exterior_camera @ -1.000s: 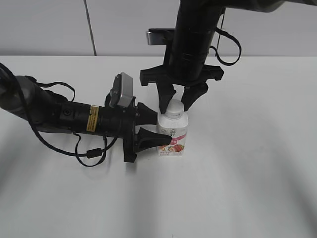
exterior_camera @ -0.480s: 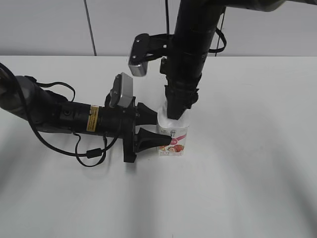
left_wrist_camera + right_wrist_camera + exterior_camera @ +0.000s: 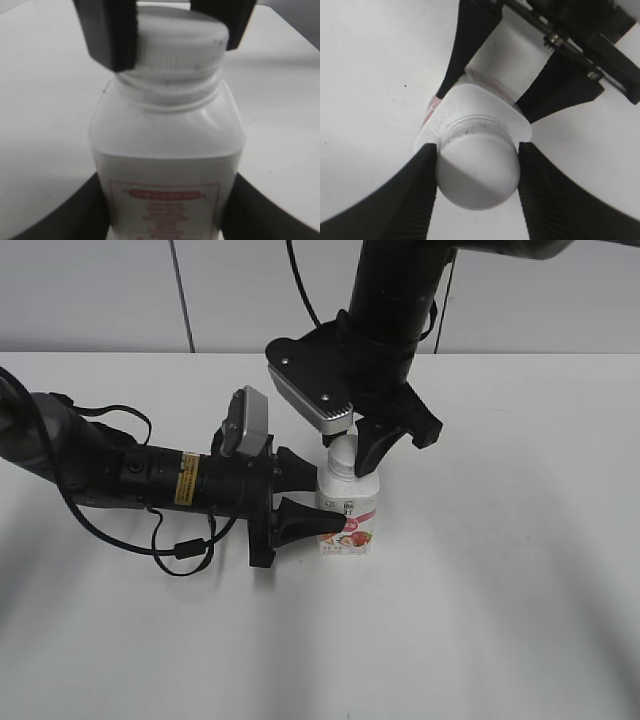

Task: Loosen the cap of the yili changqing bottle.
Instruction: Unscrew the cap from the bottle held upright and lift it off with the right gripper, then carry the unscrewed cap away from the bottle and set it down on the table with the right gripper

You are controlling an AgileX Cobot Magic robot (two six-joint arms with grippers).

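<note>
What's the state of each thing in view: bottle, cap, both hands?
yili changqing bottle: upright on the table, clamped at its body.
cap: on the neck, gripped at its sides.
left hand: shut on the bottle.
right hand: shut on the cap from above.

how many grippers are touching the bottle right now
2. The left gripper clamps the yili changqing bottle by its body from the side; the right gripper grips the cap from above.

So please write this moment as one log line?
left gripper: shut on squarish white plastic bottle | right gripper: shut on round white ribbed cap | bottle: upright on table
</note>
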